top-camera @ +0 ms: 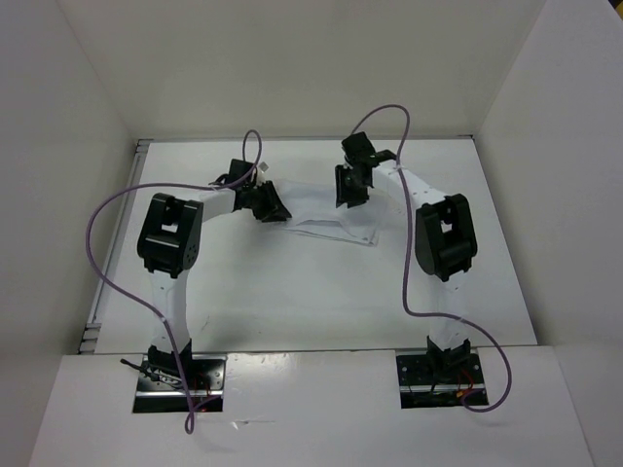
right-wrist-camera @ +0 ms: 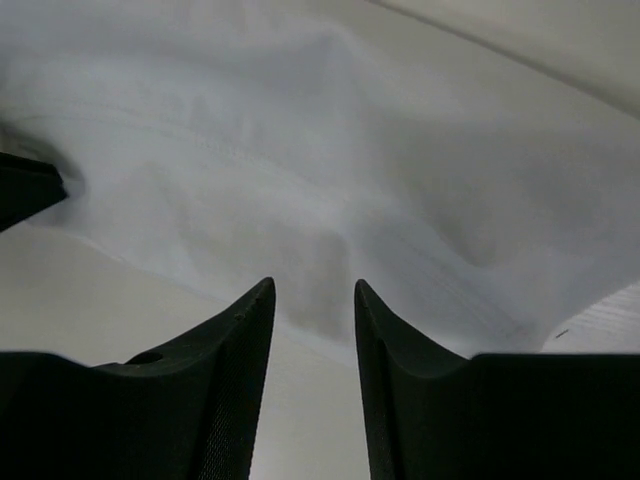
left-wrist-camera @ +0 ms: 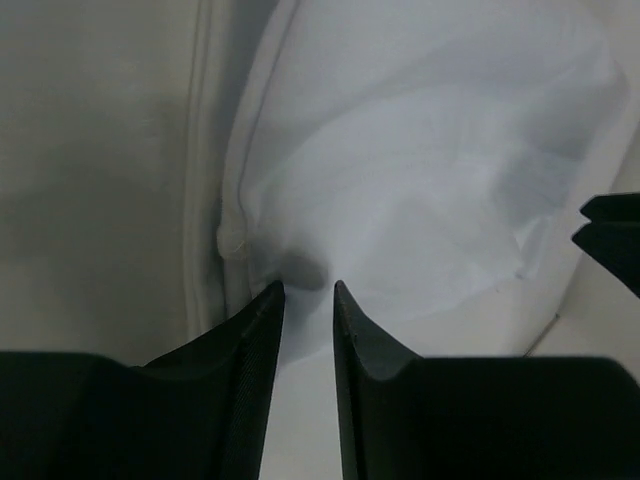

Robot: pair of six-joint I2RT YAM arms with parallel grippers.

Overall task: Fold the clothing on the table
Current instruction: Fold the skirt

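Note:
The clothing (top-camera: 326,222) lies as a small, flat, white bundle at the back middle of the table (top-camera: 292,292). My left gripper (top-camera: 269,206) sits at the bundle's left end. In the left wrist view the left gripper (left-wrist-camera: 307,288) is open, its narrow gap over wrinkled white clothing (left-wrist-camera: 420,170) with nothing pinched between the fingers. My right gripper (top-camera: 350,187) stands over the bundle's back right part. In the right wrist view the right gripper (right-wrist-camera: 313,285) is open above the clothing (right-wrist-camera: 330,150), just past a stitched hem.
Upright white wall panels (top-camera: 292,68) close in the table at the back and sides. Purple cables (top-camera: 107,253) loop off both arms. The table's grey rim (top-camera: 97,311) runs along the left. The opposite gripper's black tip shows at the edge of each wrist view.

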